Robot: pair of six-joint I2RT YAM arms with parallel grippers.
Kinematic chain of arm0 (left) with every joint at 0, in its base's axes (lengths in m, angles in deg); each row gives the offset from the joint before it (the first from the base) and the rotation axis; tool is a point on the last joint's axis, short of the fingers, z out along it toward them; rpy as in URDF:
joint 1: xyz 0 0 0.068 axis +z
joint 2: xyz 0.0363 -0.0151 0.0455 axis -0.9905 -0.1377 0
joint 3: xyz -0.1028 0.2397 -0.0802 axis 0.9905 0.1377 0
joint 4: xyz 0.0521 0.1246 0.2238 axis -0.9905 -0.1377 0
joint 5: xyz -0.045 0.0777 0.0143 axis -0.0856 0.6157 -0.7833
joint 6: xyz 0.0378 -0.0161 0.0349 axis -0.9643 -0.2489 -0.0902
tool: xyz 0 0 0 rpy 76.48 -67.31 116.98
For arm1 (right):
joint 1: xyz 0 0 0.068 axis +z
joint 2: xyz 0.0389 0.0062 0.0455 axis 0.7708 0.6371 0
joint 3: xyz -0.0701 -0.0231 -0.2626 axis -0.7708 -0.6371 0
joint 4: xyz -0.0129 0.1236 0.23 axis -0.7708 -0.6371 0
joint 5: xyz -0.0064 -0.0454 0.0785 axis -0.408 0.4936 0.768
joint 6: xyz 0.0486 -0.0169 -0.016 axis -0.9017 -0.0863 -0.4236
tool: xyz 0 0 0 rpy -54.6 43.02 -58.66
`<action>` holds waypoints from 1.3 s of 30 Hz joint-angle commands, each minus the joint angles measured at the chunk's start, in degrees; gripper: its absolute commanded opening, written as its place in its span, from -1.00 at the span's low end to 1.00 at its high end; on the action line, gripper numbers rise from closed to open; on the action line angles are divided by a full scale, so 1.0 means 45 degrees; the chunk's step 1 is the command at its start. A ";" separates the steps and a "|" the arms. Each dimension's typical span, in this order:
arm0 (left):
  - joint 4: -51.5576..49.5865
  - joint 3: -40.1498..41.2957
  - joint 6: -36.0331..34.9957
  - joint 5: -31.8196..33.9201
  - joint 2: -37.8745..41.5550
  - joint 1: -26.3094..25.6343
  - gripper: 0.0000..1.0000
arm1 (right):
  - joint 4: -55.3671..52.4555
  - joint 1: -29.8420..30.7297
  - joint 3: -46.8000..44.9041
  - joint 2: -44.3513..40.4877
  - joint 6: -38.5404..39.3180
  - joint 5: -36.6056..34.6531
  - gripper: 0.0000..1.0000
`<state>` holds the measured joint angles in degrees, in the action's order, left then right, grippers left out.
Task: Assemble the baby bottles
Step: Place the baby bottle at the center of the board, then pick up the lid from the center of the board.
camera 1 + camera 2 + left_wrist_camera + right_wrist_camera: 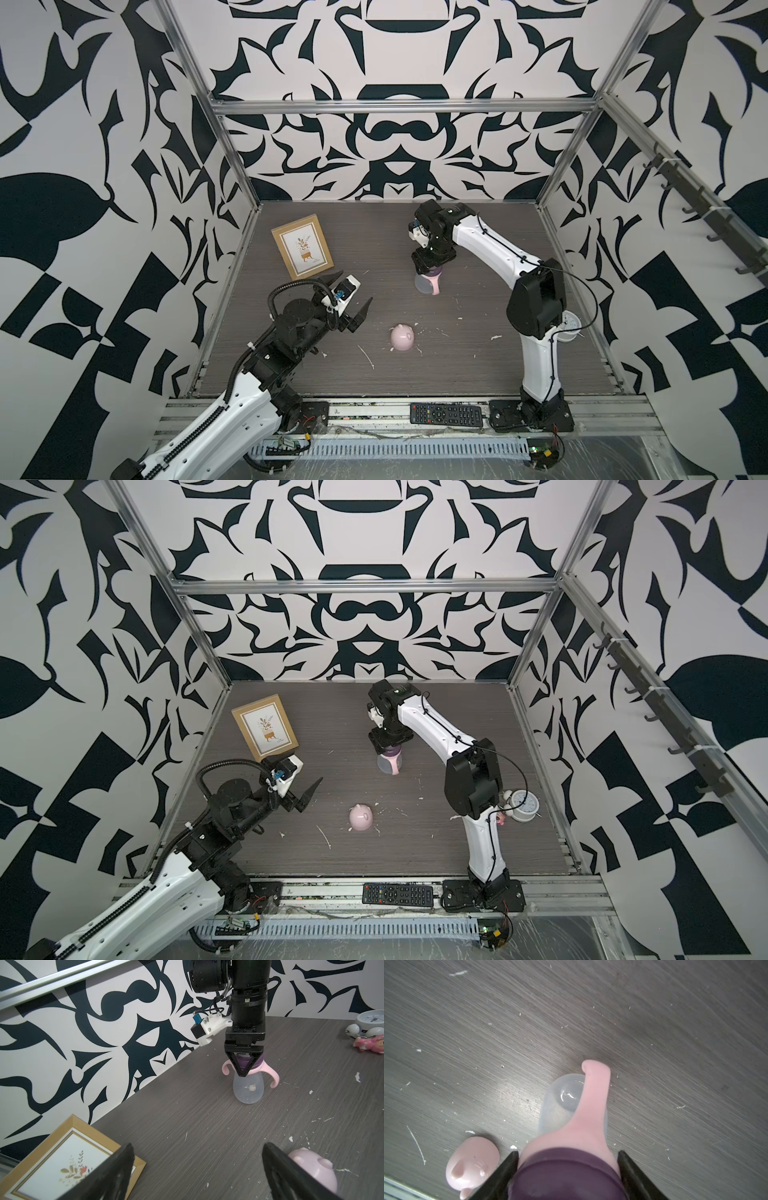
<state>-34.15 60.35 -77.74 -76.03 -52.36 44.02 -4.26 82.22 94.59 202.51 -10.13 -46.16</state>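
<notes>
Upright at 2 o'clock from table point(457, 365) centre: translucent bottle point(424, 286), pink handles point(275, 1078), purple collar point(258, 1062) clamped by right gripper point(566, 1153). Pink cap point(402, 337) loose at 7 o'clock from it. Left gripper point(355, 286) wide, empty.

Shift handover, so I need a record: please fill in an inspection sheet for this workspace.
Surface: grey wood-grain table, strewn with white scraps.
Job's things: bottle body upright, pink handle ring and purple collar on it; pink dome cap lying apart.
Clutter: picture frame, alarm clock, pink toy figure, remote control at the front edge.
Grippers: left gripper open, empty; right gripper shut on the purple collar.
Cables: black corrugated hose loops free behind left gripper.
Surroundings: patterned walls, aluminium frame, hook rail.
</notes>
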 commanded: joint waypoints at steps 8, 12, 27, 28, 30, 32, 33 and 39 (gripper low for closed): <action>-0.0945 -0.0706 0.0851 0.0108 -0.0648 -0.0009 0.99 | -0.0655 -0.0019 0.0390 0.0078 0.0246 -0.0229 -0.15; -0.0955 -0.0687 0.0907 0.0205 -0.0688 0.0002 0.99 | -0.0733 -0.0019 0.0397 -0.0080 0.0277 -0.0430 0.24; -0.1048 -0.0729 0.1031 0.0654 -0.1003 0.0002 0.99 | -0.1415 -0.0025 0.1707 -0.1255 0.0421 -0.1133 0.97; -0.0887 -0.0656 0.1132 0.1011 -0.1072 0.0001 0.99 | -0.1507 -0.0009 0.1705 -0.1443 0.0344 -0.1269 0.97; -0.0699 -0.0551 0.1193 0.1402 -0.1197 0.0002 0.99 | -0.1615 0.0115 0.1580 -0.1904 0.0183 -0.1489 0.97; -0.0520 -0.0475 0.1386 0.1680 -0.1342 -0.0008 0.99 | -0.1573 0.0535 0.1070 -0.2609 -0.0005 -0.1920 0.98; -0.0479 -0.0467 0.1447 0.1776 -0.1412 0.0001 0.99 | -0.1539 0.0732 0.0779 -0.2959 -0.0109 -0.2067 0.96; -0.0457 -0.0497 0.1992 0.2158 -0.1781 -0.0004 0.99 | -0.0095 0.3230 -0.2827 -0.5646 -0.0068 -0.0881 0.72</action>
<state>-37.78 58.76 -70.89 -67.92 -60.19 44.02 -6.73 92.21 87.20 181.00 -10.09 -53.39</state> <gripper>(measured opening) 0.994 0.873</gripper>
